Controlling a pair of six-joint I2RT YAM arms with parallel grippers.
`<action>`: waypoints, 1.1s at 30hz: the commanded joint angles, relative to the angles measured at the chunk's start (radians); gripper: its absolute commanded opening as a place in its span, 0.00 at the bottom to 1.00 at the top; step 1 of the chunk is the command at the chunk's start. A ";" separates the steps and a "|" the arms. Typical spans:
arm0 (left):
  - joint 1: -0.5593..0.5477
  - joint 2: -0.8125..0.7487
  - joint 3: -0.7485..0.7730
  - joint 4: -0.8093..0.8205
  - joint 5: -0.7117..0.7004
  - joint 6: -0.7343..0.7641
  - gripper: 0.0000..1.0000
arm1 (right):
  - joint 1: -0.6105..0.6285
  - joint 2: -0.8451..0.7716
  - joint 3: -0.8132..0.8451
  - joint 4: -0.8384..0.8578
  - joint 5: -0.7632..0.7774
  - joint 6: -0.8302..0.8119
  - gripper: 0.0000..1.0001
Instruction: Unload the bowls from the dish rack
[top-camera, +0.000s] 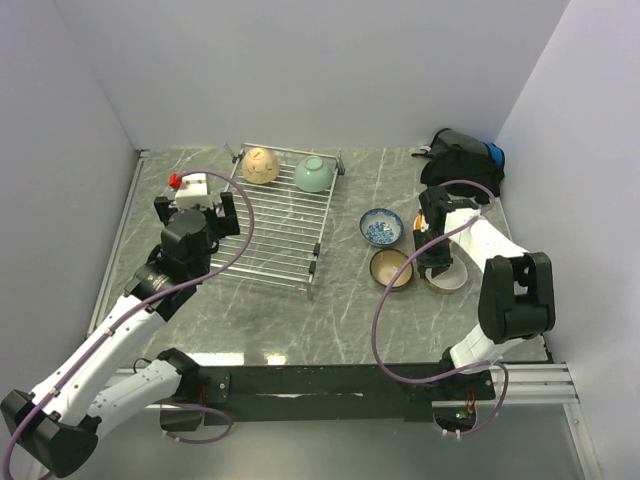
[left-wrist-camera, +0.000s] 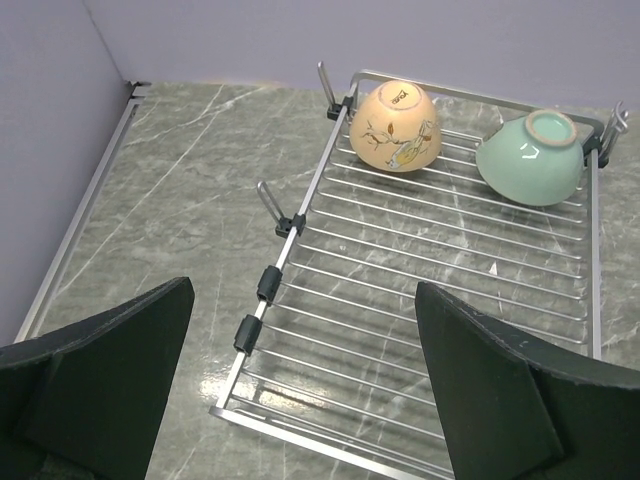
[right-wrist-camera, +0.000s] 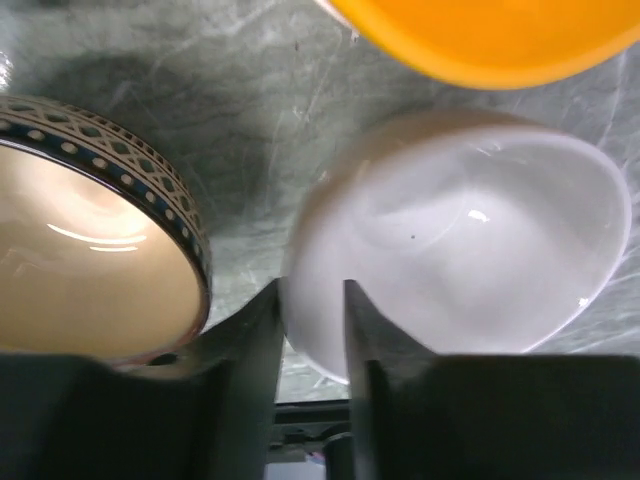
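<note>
Though the tan bowl is stamped, it's illegible.

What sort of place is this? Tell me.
Probably a robot test cell, not a kitchen: bare pale walls box in a marble-look table, two arms are bolted at its edge, a dish rack and bowls laid out.

No legible text anywhere; small dark stamp on tan bowl base, too blurred to read.

Left arm stretches forward, left fingers spread wide; right arm bends back, right fingers nearly together.
</note>
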 joint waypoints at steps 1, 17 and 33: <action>0.005 -0.032 0.000 0.042 0.017 0.007 0.99 | 0.010 -0.013 0.052 -0.007 0.020 -0.009 0.43; 0.007 0.045 0.014 0.025 0.088 -0.022 0.99 | 0.130 -0.428 0.035 0.119 0.040 0.006 0.92; 0.082 0.575 0.411 -0.097 0.189 -0.068 0.99 | 0.300 -0.892 -0.399 0.673 -0.088 0.063 1.00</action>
